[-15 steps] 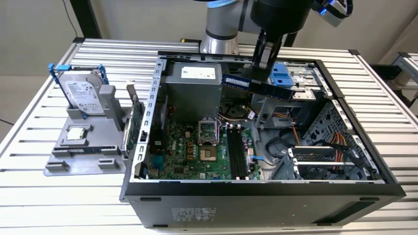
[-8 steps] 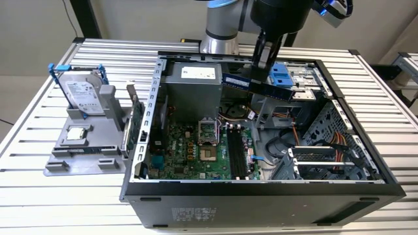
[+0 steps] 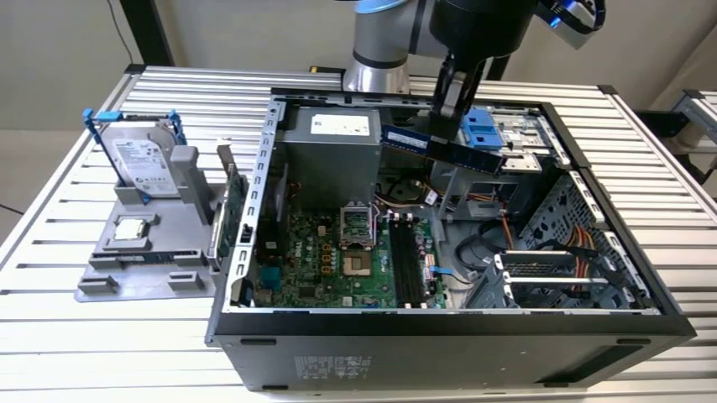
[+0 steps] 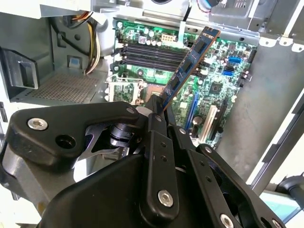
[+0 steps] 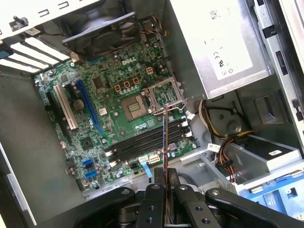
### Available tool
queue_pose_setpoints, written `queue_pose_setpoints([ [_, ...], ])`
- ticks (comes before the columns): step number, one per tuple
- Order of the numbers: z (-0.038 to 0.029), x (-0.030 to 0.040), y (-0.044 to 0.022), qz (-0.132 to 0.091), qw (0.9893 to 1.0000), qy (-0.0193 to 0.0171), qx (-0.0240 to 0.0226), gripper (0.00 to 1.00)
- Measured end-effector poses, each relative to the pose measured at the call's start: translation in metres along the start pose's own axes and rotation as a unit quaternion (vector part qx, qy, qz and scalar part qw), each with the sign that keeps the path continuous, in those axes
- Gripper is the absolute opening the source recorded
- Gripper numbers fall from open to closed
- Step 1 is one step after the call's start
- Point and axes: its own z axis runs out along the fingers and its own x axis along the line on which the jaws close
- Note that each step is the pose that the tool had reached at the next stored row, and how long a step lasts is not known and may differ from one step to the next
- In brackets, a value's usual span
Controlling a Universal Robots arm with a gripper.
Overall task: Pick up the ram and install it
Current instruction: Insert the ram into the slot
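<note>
Gripper clamped on the middle of the ram; stick tilted, airborne over open computer case. Memory slots well beyond, seemingly vacant. Carry step, judged; seating calls for levelling, lining up with a slot.

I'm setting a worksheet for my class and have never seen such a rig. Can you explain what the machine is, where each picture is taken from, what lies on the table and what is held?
This is a robot arm whose gripper is shut on the ram, a long memory stick, held above an open computer case on a slatted metal table. The exterior view looks on from off the arm. Both wrist views ride on the arm and look past the ram down at the green motherboard with its dark memory slots. At the exterior view's left, a grey stand carries a hard drive and a CPU chip.
</note>
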Motion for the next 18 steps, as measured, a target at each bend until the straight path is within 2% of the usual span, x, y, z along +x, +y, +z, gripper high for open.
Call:
queue_pose_setpoints([
  [18, 0.0, 0.0, 0.0, 0.027, 0.9996, -0.0002, 0.0, 0.0],
])
